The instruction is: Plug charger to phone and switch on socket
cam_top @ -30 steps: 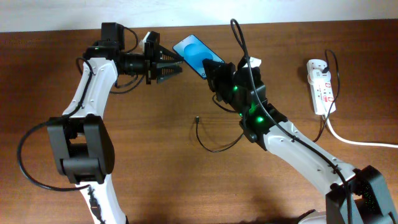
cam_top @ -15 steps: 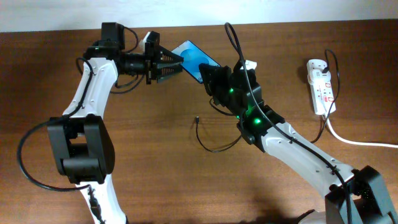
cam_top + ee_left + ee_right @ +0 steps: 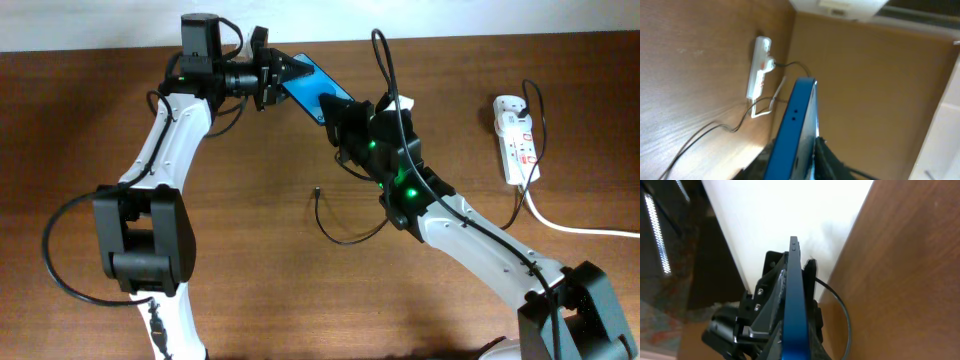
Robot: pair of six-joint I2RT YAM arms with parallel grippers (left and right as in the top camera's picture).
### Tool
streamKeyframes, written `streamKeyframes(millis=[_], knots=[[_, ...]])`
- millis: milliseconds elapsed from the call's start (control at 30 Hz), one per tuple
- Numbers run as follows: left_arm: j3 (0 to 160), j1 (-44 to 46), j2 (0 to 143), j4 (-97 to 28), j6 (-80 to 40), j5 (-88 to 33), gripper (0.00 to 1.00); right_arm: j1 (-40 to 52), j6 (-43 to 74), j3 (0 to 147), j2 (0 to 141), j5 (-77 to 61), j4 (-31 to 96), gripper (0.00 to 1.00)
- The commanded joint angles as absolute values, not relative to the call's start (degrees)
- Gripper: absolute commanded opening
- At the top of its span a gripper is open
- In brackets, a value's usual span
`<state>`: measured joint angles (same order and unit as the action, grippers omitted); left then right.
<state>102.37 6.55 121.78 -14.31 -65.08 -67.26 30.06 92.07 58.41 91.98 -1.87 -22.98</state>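
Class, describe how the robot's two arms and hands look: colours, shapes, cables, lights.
The left arm and right arm both have white tubular links joined by bulky black joint housings. Thin black cables loop loosely alongside them. The left hand and right hand are black with tapering fingers. Small green lights glow on the right arm.

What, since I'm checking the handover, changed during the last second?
The left gripper moved toward the table's far edge and rightward, and its fingers are closing around the phone's free end. The right gripper kept holding the phone's other end, off the table. The charger and socket stayed put.
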Motion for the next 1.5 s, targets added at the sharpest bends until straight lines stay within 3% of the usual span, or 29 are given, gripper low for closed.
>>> streamKeyframes(millis=[0,167,267,300,400,433,500,567,600,667,733,767,900,1100,1300,1367,1467], knots=[[103.1,8.0,121.8,-6.0,-77.0,-67.2,0.21,30.9,93.6,59.1,93.3,-4.2,-22.1,0.04],[103.1,10.3,121.8,-3.0,-78.8,-68.4,0.21,30.9,95.2,59.1,93.4,-2.0,-24.5,0.04],[103.1,10.5,121.8,-3.0,-76.7,-71.8,0.12,30.9,95.2,59.1,93.4,-2.1,-24.5,0.04],[103.1,10.5,121.8,-3.0,-76.2,-72.1,0.02,30.9,95.1,59.1,93.4,-2.3,-24.5,0.04],[103.1,10.4,121.8,-3.7,-74.7,-72.1,0.00,30.9,94.8,59.1,93.4,-2.5,-24.2,0.04],[103.1,10.4,121.8,-3.7,-73.9,-71.6,0.00,30.9,94.4,59.1,93.4,-2.5,-23.9,0.08],[103.1,10.3,121.8,-3.7,-69.0,-70.0,0.00,30.8,90.1,59.1,93.4,-2.5,-23.7,0.28],[103.1,10.2,121.8,-3.9,-63.2,-69.3,0.00,30.7,85.0,59.1,93.4,-2.5,-21.6,0.41],[103.1,10.0,121.8,-3.9,-62.6,-69.5,0.00,30.5,82.0,59.1,93.4,-2.5,-20.6,0.44],[103.1,8.7,121.8,-3.9,-59.9,-70.9,0.00,29.1,72.1,59.1,93.4,-3.9,-18.4,0.54],[103.1,5.7,121.8,-3.9,-57.9,-75.4,0.00,25.6,58.2,59.1,93.0,-12.9,-18.2,0.71],[103.1,4.5,121.8,-3.9,-56.7,-77.2,0.00,24.1,54.8,59.1,92.6,-16.9,-17.8,0.73],[103.1,0.5,121.8,-9.5,-48.9,-80.6,0.00,18.6,47.2,59.1,91.9,-26.2,-8.3,0.74],[103.1,-0.3,121.9,-23.2,-33.0,-80.6,0.00,18.4,36.5,59.1,92.0,-25.9,9.0,0.73],[103.1,-1.1,121.9,-25.2,-30.5,-79.7,0.00,21.2,29.5,59.6,92.7,-19.2,20.2,0.70],[103.1,-2.6,121.9,-25.4,-30.5,-79.7,0.00,21.7,28.7,60.6,94.4,-19.6,21.1,0.64],[102.7,-4.7,122.0,-25.9,-30.4,-79.7,0.00,22.7,29.5,63.9,99.4,-22.6,21.0,0.64]])
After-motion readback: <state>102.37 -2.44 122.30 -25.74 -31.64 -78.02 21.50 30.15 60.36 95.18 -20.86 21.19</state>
